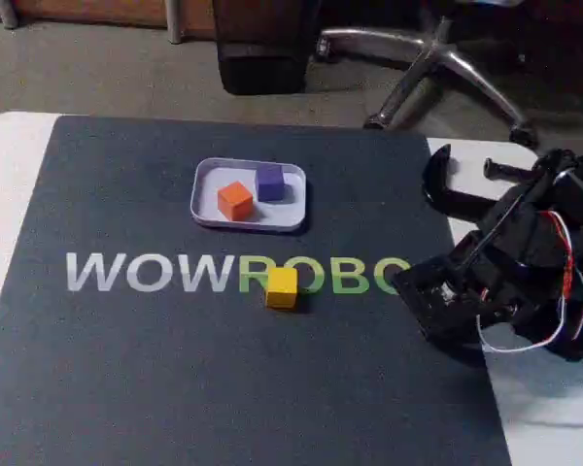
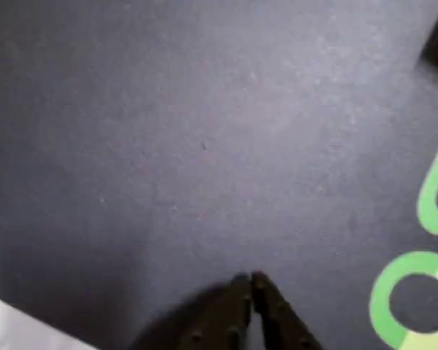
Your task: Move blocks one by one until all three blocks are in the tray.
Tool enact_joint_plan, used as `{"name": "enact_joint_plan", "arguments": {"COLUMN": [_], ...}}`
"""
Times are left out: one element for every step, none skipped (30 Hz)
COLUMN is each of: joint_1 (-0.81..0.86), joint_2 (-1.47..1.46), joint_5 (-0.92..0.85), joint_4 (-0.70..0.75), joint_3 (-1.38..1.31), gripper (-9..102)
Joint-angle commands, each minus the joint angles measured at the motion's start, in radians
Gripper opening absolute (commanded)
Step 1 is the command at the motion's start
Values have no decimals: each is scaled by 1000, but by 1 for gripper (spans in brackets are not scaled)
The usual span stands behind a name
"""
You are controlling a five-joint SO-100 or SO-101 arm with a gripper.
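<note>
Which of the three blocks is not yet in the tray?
The yellow block: it sits on the dark mat, while the orange and purple blocks lie inside the tray.

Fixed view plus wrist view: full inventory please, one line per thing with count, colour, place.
Tray: 1, pale lavender-white, on the mat above the lettering.
Orange block: 1, in the tray, left side.
Purple block: 1, in the tray, right of the orange one.
Yellow block: 1, on the mat over the lettering, below the tray.
Mat: 1, dark, white and green lettering, covering most of the table.
Table: 1, white, showing at the mat's edges.
Office chair base: 1, metal, on the floor behind.
Arm: 1, black, loose wires, right edge of the fixed view.
Gripper: 1, black, fingertips together over bare mat in the wrist view.
</note>
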Motion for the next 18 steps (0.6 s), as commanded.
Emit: {"name": "enact_joint_plan", "arguments": {"joint_1": [0,0,2,5,9,17,26,40,58,80,104,130,153,175,195,212,232,253], "joint_2": [-6,-6,-6,-6,-6,-6,-6,-6,-6,-6,-6,-6,-6,-6,-6,-6,-6,-6], "joint_5": [-3,-3,-3,-3,-3,-3,-3,-3,-6,-17,-32,-38,-41,-43,-44,-44,-44,-44], "joint_4": [3,3,3,3,3,0,-2,-3,-3,-3,-2,0,0,2,2,2,2,2], "joint_3": [-3,-3,-3,-3,-3,-3,-3,-3,-3,-3,-3,-3,-3,-3,-3,-3,-3,-3], "gripper": [-5,-5,-5,-5,-5,-5,-5,-5,-6,-6,-6,-6,-6,-6,-6,-8,-8,-8]}}
